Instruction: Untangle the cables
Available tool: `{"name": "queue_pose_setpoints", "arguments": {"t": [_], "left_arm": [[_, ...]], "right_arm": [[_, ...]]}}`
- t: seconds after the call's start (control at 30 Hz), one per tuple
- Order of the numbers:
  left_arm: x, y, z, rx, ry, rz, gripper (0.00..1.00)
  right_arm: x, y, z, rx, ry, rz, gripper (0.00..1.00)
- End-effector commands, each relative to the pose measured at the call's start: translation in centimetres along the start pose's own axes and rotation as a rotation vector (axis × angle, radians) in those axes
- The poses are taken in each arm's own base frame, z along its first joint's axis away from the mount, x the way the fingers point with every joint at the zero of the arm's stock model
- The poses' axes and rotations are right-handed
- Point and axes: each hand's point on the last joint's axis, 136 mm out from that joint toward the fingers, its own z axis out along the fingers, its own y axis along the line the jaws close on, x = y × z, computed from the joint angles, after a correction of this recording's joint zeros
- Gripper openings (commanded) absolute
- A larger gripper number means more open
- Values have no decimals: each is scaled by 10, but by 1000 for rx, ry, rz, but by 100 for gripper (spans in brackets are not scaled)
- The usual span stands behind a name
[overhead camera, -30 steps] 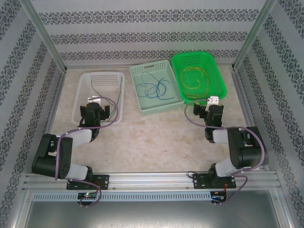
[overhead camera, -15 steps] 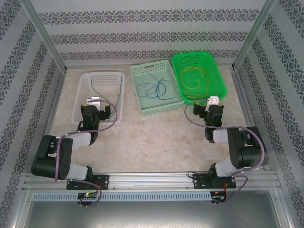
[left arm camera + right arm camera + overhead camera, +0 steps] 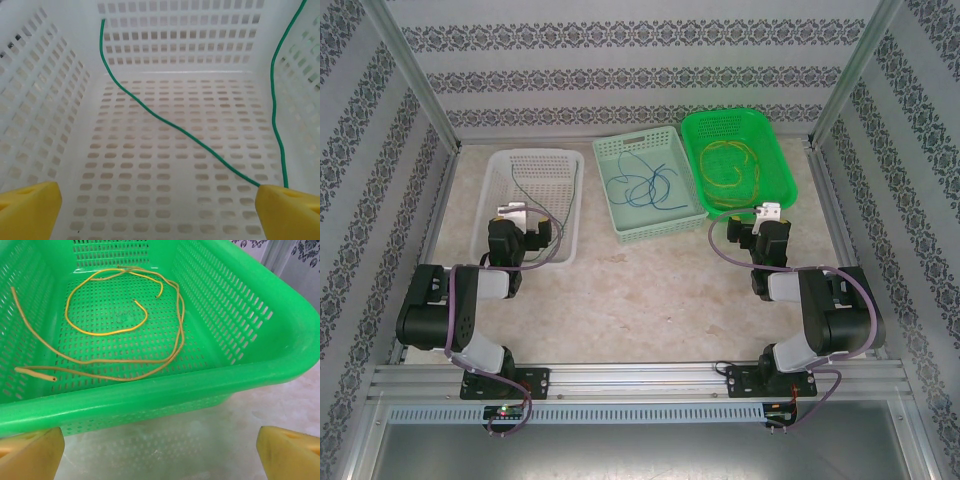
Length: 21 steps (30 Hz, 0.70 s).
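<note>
Green cable (image 3: 175,129) ends hidden behind the left pincer (image 3: 160,205), which gapes apart; right pincer (image 3: 160,447) gapes too.

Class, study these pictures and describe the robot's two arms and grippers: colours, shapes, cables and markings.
Both the left arm and the right arm are chunky black jointed segments with pale grey links. A thick purple cable loops along each. The left gripper and right gripper carry pale housings; the wrist views show blunt yellow fingertips. No markings are legible.
</note>
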Motion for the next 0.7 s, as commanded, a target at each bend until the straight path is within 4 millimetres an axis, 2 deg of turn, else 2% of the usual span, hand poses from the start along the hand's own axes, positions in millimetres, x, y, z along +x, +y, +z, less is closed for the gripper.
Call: {"name": "queue_pose_setpoints", "arguments": {"t": [0.0, 0.67], "left_arm": [[8, -4, 1, 30, 21, -18, 100], [9, -6, 1, 39, 27, -13, 100]], "right_arm": [[-14, 2, -1, -7, -56, -1, 98], [-14, 2, -1, -7, -56, -1, 98]]}}
